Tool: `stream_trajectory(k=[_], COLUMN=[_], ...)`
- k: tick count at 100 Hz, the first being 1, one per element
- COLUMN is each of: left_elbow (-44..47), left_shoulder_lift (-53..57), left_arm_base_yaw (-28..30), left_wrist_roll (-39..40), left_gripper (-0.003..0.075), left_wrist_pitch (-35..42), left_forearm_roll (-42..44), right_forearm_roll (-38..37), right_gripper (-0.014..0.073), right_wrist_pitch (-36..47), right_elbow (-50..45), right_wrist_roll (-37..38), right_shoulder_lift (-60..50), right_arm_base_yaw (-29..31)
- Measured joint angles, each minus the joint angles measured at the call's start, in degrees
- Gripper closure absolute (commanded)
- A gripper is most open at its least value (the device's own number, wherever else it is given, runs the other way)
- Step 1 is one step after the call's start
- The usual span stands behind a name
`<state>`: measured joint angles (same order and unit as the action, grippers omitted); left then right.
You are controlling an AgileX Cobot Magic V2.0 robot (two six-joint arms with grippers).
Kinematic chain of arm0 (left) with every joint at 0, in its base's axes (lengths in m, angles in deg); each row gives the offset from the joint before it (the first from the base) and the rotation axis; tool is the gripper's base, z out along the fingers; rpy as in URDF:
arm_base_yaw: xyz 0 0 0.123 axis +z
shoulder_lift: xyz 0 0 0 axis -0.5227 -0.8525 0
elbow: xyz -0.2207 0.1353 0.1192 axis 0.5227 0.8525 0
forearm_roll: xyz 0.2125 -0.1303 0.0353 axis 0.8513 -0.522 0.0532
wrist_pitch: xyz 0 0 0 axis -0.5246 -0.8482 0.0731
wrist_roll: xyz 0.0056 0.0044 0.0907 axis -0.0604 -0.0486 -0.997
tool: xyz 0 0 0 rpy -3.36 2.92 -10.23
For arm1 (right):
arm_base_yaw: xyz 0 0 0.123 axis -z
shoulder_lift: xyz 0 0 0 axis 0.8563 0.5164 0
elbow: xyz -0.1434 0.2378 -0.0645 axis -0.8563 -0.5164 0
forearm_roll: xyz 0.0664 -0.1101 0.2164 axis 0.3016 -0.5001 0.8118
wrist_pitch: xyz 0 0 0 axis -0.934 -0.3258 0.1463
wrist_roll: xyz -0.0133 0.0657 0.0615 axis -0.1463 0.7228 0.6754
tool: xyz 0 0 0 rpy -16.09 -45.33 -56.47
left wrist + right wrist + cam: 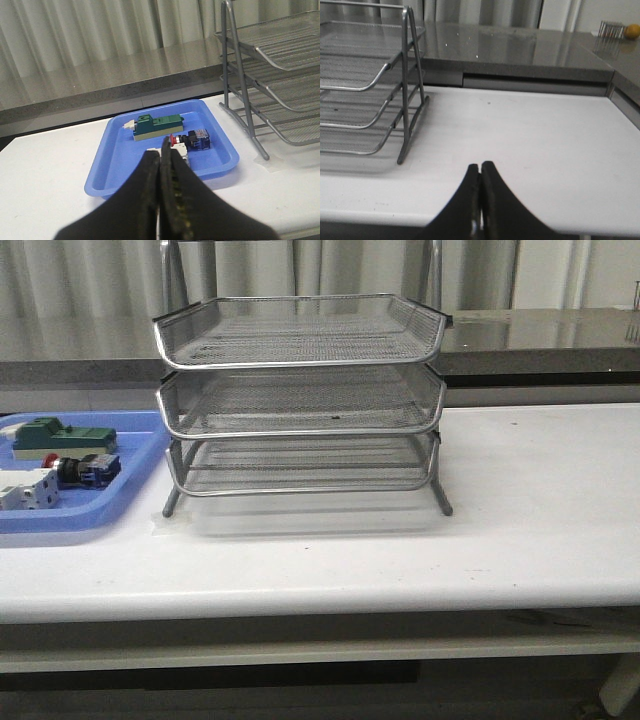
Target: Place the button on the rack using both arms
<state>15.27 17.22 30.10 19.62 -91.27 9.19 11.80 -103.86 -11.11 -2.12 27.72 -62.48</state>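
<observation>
The button (82, 470), with red head, black body and blue rear block, lies on its side in the blue tray (140, 455) at the table's left; it also shows in the left wrist view (192, 139). The three-tier silver wire rack (300, 400) stands mid-table, all trays bare. My left gripper (160, 152) is shut and empty, a short way in front of the blue tray (110, 165). My right gripper (480, 166) is shut and empty above the table's front edge, right of the rack (365, 85). Neither arm shows in the front view.
A green block (60, 435) and a white block (28, 490) also lie in the blue tray; the green block (157, 126) sits behind the button. A grey counter (540, 335) runs behind the table. An orange (632, 31) sits far right.
</observation>
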Motion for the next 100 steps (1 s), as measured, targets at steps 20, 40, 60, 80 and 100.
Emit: stream_trajectory(k=[20,40,60,80,100], left_elbow=[0.0,0.0,0.0,0.0,0.0], left_shoulder_lift=[0.0,0.0,0.0,0.0,0.0], left_arm_base_yaw=[0.0,0.0,0.0,0.0,0.0], left_wrist_roll=[0.0,0.0,0.0,0.0,0.0], left_gripper=[0.0741,0.0741,0.0741,0.0741,0.0741], left_wrist_pitch=[0.0,0.0,0.0,0.0,0.0], left_forearm_roll=[0.0,0.0,0.0,0.0,0.0], right_forearm_roll=[1.6,6.0,15.2,29.7,48.1], right_gripper=[0.066,0.066,0.0659,0.0534,0.0417], right_wrist_pitch=[-15.4,-21.2,-18.5,-13.6,-9.1], right_elbow=[14.4,22.8,23.5,23.5,23.5], right_wrist_roll=[0.0,0.0,0.0,-1.8,-12.3], right_shoulder_lift=[13.8,26.6,35.0,44.1,54.1], right_arm_base_yaw=[0.0,0.0,0.0,0.0,-0.8])
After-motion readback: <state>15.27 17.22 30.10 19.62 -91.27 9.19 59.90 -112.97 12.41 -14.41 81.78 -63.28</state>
